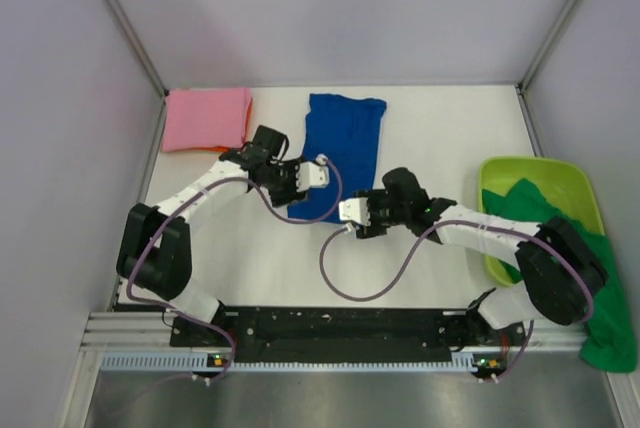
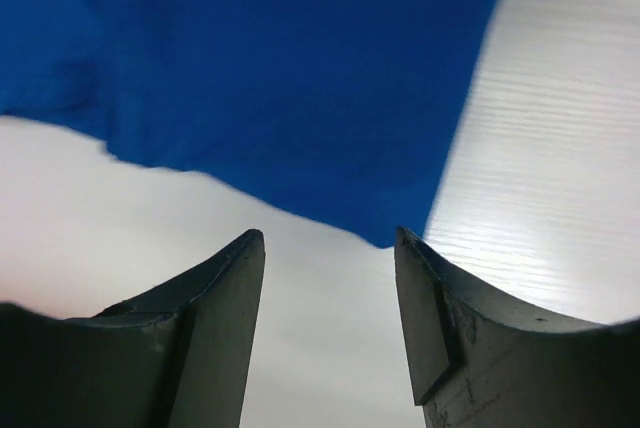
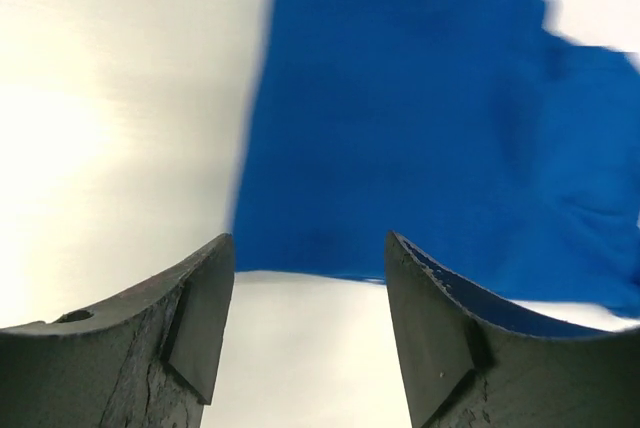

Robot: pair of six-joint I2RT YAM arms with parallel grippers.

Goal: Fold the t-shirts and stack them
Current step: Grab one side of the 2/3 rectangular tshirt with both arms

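The royal blue t-shirt (image 1: 342,143) lies on the table as a long folded strip, plain side up. A pink t-shirt (image 1: 206,119) lies folded at the back left. A green t-shirt (image 1: 545,206) sits in the tub and spills over its near right side. My left gripper (image 1: 322,174) is open and empty at the blue shirt's near left edge. The shirt (image 2: 280,78) lies just ahead of the left gripper's tips (image 2: 330,248). My right gripper (image 1: 342,216) is open and empty at the shirt's near end. The shirt's hem (image 3: 430,138) lies just beyond the right gripper's tips (image 3: 310,248).
A lime-green plastic tub (image 1: 560,173) stands at the right edge of the table. Grey walls close in the back and both sides. The white table (image 1: 440,138) is bare between the blue shirt and the tub.
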